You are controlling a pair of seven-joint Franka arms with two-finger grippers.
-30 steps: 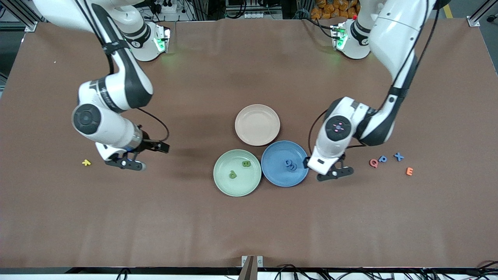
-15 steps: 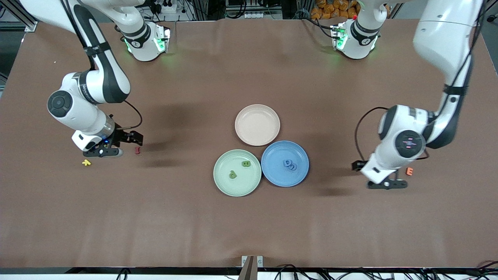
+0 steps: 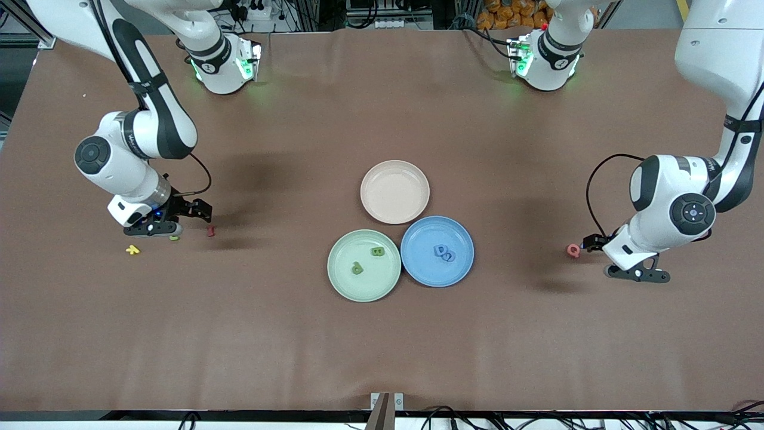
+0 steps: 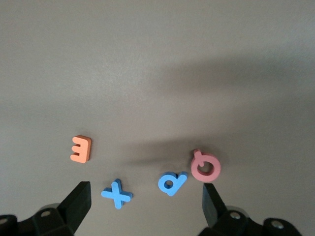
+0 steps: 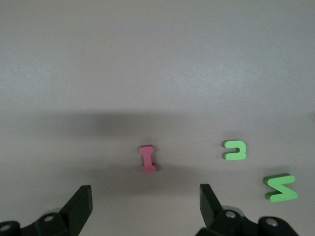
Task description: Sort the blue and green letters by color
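My left gripper (image 3: 635,273) hangs open and empty over the table at the left arm's end. In its wrist view (image 4: 145,206) a blue X (image 4: 116,193) and a blue P (image 4: 172,183) lie between the open jaws; the arm hides both in the front view. My right gripper (image 3: 152,230) is open and empty at the right arm's end; its wrist view (image 5: 145,204) shows a green C (image 5: 235,150) and a green N (image 5: 280,188) off to one side. The green plate (image 3: 352,288) holds a green B (image 3: 377,251) and a green P (image 3: 357,269). The blue plate (image 3: 425,275) holds two blue letters (image 3: 443,252).
An empty pink plate (image 3: 394,191) stands farther from the front camera than the two other plates. A pink Q (image 3: 573,251) and an orange E (image 4: 81,149) lie by the blue letters. A dark red letter (image 3: 210,230) and a yellow letter (image 3: 132,249) lie by my right gripper.
My left gripper has swung from beside the blue plate out to the letters at the left arm's end. My right gripper has moved toward the right arm's end, near the yellow letter.
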